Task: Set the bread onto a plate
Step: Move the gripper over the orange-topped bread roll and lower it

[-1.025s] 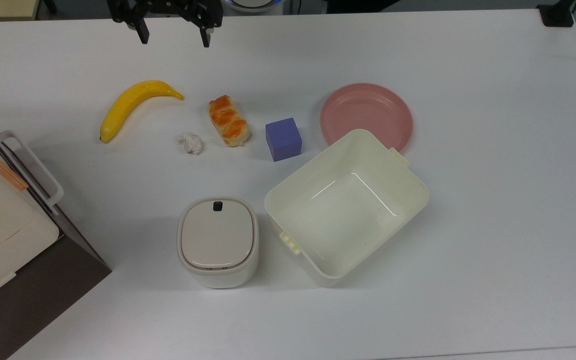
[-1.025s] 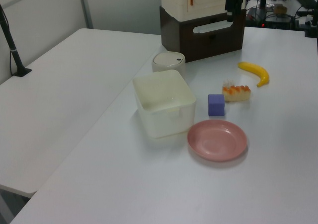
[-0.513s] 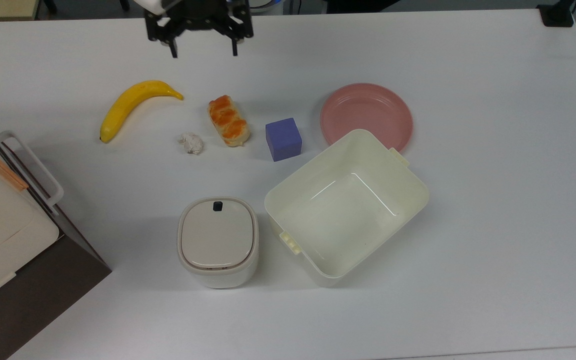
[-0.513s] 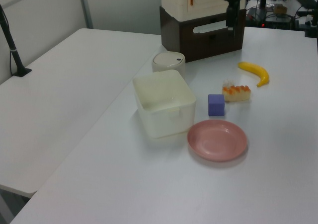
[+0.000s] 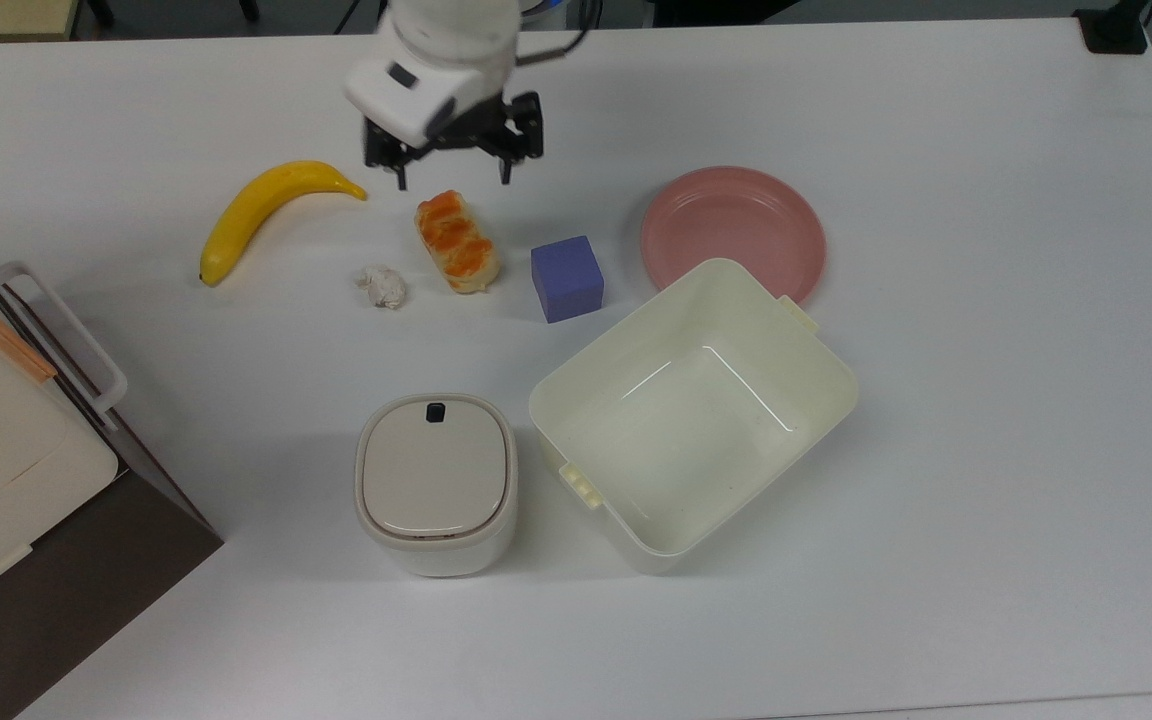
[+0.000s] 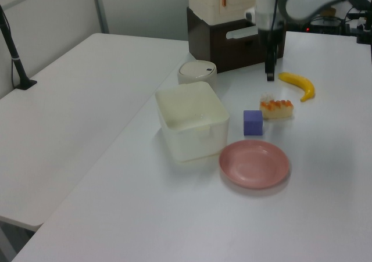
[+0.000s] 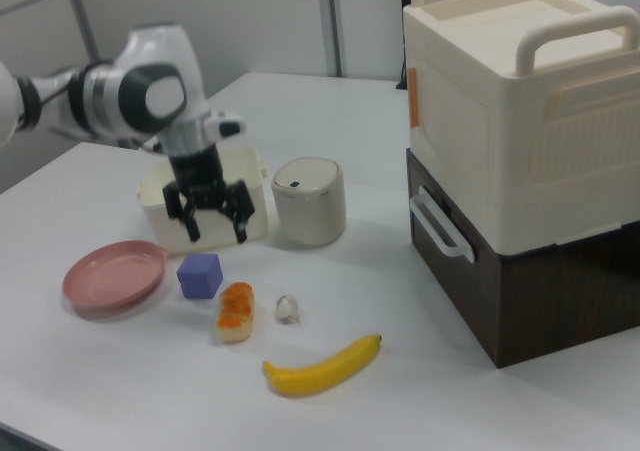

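The bread [image 5: 458,243] is a golden bun with an orange glazed top, lying flat on the white table between a white wad and a purple cube. It also appears as the bread [image 6: 276,108] and the bread [image 7: 236,311]. My gripper [image 5: 453,180] hangs open just beyond the bread's far end in the top view, fingers pointing down and spread wider than the bun, holding nothing. In the right view the gripper [image 7: 216,233] is above and behind the bread. The pink plate [image 5: 733,232] sits empty to the top view's right, past the cube, also seen as the plate [image 6: 254,164].
A banana [image 5: 271,210] and a white wad [image 5: 382,286] lie to the top view's left of the bread, a purple cube [image 5: 566,278] to its right. A cream tub [image 5: 591,365] overlaps the plate's near edge. A lidded canister [image 5: 436,480] and a brown-and-cream box stack [image 7: 520,171] stand further off.
The gripper has come down from the table's far edge and moved to the top view's right, ending still high, just beyond the bread's far end. It stays open. Nothing on the table moved.
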`<state>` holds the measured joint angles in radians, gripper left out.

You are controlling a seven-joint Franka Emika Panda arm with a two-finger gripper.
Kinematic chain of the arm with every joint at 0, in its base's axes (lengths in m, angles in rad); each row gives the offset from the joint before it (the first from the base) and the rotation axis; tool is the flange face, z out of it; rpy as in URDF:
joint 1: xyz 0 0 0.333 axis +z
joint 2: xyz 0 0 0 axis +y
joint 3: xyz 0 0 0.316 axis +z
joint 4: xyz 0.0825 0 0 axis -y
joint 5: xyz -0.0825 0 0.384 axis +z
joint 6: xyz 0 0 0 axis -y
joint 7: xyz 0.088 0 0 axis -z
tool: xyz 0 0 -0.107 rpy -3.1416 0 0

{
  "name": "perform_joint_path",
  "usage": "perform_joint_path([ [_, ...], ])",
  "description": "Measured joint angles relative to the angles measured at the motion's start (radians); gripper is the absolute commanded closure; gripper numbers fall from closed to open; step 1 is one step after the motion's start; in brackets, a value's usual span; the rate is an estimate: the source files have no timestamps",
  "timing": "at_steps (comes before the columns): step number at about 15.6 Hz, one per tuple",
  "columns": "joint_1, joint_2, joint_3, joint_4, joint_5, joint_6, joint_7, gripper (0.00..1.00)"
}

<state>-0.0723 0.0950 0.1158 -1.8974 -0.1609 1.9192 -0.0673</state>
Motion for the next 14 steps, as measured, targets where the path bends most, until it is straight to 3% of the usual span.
perform_joint_path([
  [3, 0.008, -0.013, 0.020, -0.093, -0.029, 0.074, 0.025, 0.00],
  [9, 0.031, 0.002, 0.021, -0.132, -0.079, 0.082, 0.043, 0.01],
  [14, 0.067, 0.102, 0.022, -0.133, -0.203, 0.093, 0.130, 0.00],
])
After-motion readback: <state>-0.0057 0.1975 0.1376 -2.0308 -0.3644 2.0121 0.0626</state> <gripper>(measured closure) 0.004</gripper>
